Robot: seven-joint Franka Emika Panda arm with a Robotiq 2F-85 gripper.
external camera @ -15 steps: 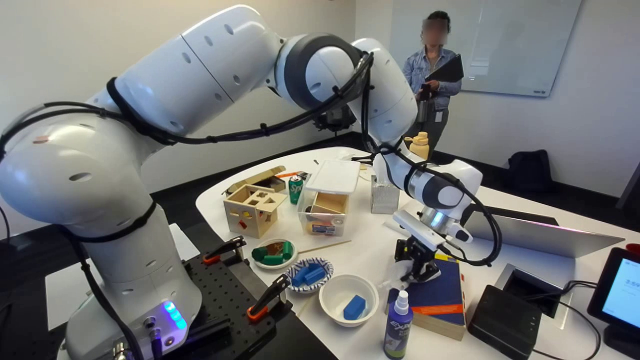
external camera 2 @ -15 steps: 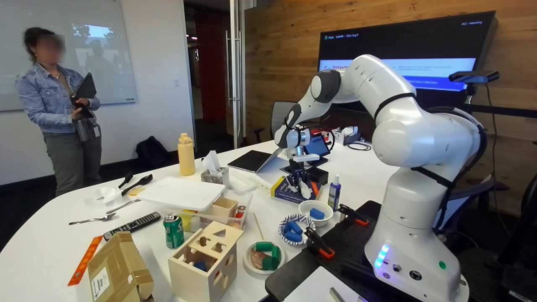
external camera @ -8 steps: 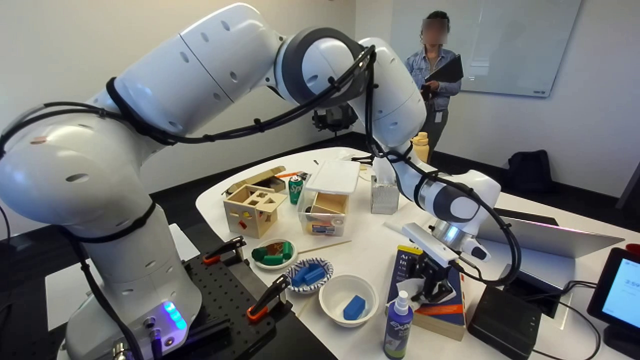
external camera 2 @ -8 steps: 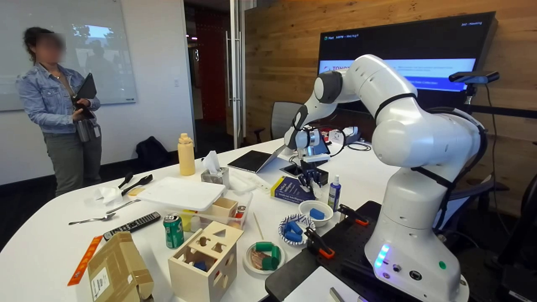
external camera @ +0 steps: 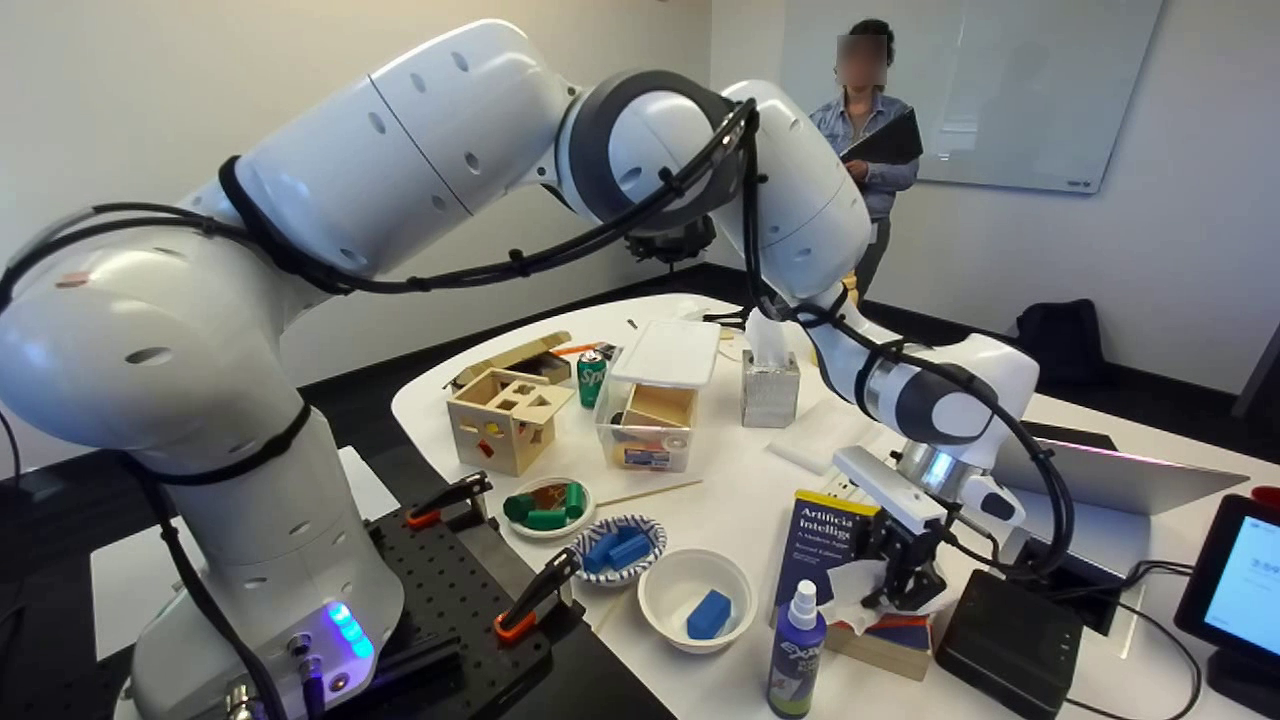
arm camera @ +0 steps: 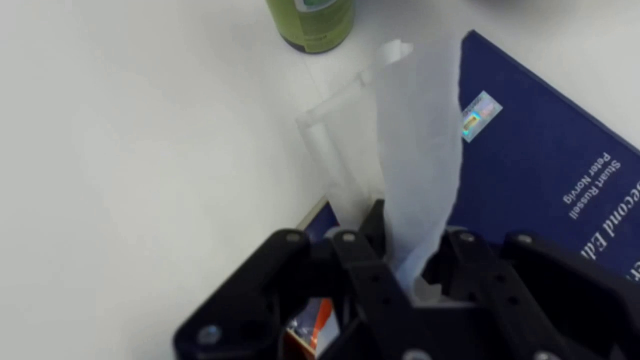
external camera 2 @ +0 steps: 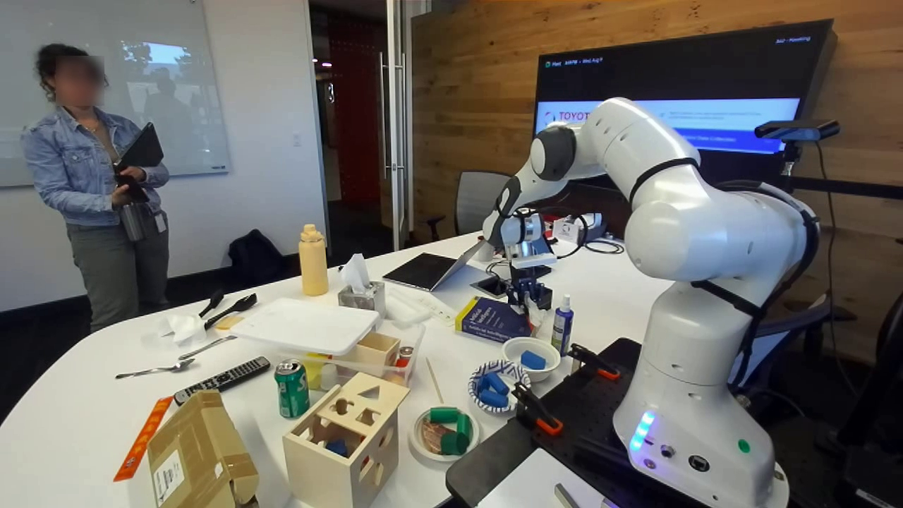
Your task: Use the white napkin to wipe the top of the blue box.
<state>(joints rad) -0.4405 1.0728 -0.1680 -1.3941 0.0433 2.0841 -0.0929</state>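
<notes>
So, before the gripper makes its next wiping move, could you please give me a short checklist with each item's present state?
1. White napkin held: ok, pinched in the gripper.
2. Blue box lying flat on the table: ok in both exterior views.
3. Napkin wholly over the top: not ok, in the wrist view part shows past the box's edge.
4. Spray bottle out of contact: ok, upright and apart from the box in the wrist view.
5. Napkin pressed against the top: cannot tell, the contact is hidden.
</notes>
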